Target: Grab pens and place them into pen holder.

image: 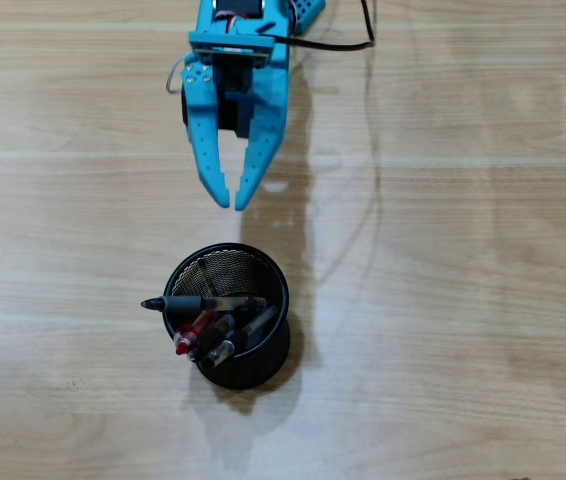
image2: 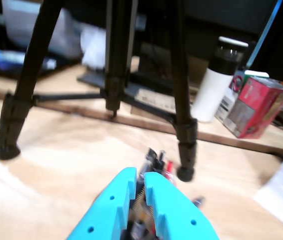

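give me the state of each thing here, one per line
jaws: nearly shut, empty, on the gripper above the table
pen holder: upright, holding pens
black pen: lying across the rim, tip sticking out left in the overhead view
red pen: leaning inside the holder
white bottle: upright, cap on
red box: standing, closed

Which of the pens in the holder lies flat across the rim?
The black pen with its tip sticking out past the left rim of the pen holder in the overhead view. The other pens lean down inside the cup.

Hobby workroom: tripod (image2: 116, 55), cluttered desk (image2: 56, 145).
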Action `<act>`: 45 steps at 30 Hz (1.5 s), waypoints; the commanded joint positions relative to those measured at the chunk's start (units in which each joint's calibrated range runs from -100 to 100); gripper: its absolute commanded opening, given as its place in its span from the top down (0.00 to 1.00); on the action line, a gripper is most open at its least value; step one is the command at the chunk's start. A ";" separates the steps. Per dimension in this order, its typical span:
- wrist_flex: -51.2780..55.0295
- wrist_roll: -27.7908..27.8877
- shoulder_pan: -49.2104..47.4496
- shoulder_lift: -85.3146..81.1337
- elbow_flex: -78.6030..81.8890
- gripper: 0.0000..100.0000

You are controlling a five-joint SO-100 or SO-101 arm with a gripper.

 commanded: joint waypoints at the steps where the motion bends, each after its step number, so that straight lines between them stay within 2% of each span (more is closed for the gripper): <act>1: 17.53 5.09 -0.28 -17.02 2.04 0.98; 6: 30.10 13.22 0.08 -31.97 9.97 0.98; 9: 33.80 20.33 0.17 -43.90 21.68 0.98; 17: 33.71 27.59 -0.28 -66.33 48.99 0.98; 25: 33.97 36.48 -0.74 -77.50 65.76 0.98; 31: 45.33 40.45 -2.28 -83.29 66.75 0.98; 37: 67.03 41.87 -1.83 -90.94 66.66 0.98; 45: 69.36 42.78 -1.73 -90.94 66.57 0.98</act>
